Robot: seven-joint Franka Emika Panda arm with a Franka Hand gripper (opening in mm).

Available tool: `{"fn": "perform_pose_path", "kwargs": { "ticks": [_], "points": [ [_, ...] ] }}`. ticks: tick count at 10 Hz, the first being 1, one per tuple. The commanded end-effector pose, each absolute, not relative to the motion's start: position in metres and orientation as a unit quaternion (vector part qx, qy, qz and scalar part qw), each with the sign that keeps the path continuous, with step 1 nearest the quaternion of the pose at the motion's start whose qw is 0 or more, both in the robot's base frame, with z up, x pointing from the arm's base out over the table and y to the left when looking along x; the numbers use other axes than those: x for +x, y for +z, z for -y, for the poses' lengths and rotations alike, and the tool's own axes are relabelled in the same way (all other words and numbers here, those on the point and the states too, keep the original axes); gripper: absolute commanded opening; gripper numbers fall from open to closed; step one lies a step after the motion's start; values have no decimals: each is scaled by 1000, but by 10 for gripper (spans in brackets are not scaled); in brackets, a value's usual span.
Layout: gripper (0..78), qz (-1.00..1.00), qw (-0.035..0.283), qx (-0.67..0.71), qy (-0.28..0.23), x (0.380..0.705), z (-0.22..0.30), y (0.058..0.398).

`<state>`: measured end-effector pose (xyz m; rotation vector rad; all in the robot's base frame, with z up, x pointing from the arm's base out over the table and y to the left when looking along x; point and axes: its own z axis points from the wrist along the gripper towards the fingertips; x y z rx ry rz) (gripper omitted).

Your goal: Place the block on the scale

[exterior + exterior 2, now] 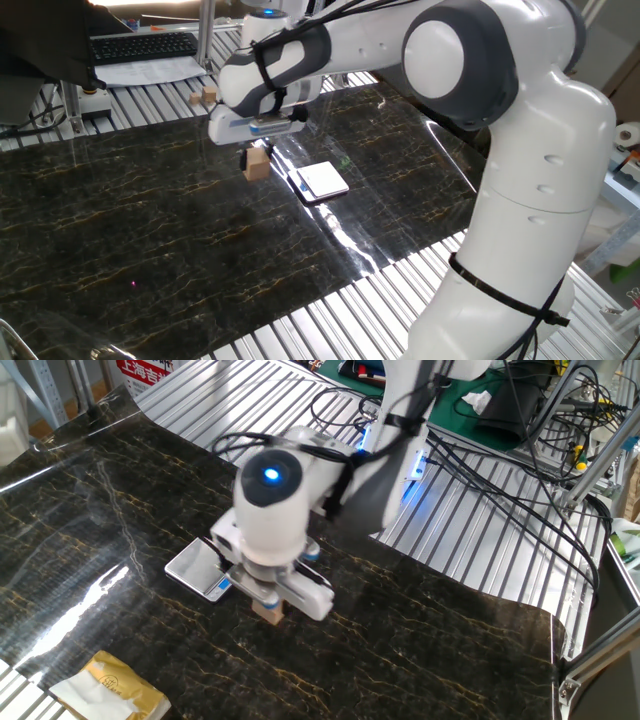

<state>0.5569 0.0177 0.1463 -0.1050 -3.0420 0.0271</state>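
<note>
1. My gripper (256, 152) is clamped narrow on the small light-tan wooden cube (258, 166), the block of the task. It hangs just below my white hand, held between the fingers and, as far as I can judge from its shadow, a little clear of the dark marbled tabletop (150, 240).

2. In the other fixed view the same block (268, 611) peeks out under the hand; the fingers themselves are mostly hidden by the wrist, so I go by the block's hanging there to say I am gripping it.

3. The thin flat square scale with its shiny silver-white plate and dark rim (322, 181) lies near my gripper, off to the right and slightly nearer the camera in the one fixed view. It is close by but not touching the block. A bare strip of tabletop shows between them.

4. In the other fixed view the scale (198, 568) sits left of my gripper, partly hidden behind my hand, its small blue mark at the edge nearest me.

5. The coming move turns on that sideways offset: the block is not above the plate yet, so I judge I must carry it across before lowering.

6. The plate is wider than the cube, which leaves some margin, but landing off-centre near the rim could tip the block off.

7. A tinier wooden block (207, 97) far behind my gripper is not my concern.
</note>
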Motion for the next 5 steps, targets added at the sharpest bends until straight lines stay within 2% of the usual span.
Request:
{"fn": "perform_pose_path", "kwargs": {
  "ticks": [1,5],
  "points": [
    [11,999,46,-3,6,560,31,143],
    [11,999,51,-1,8,558,61,140]
  ]
}}
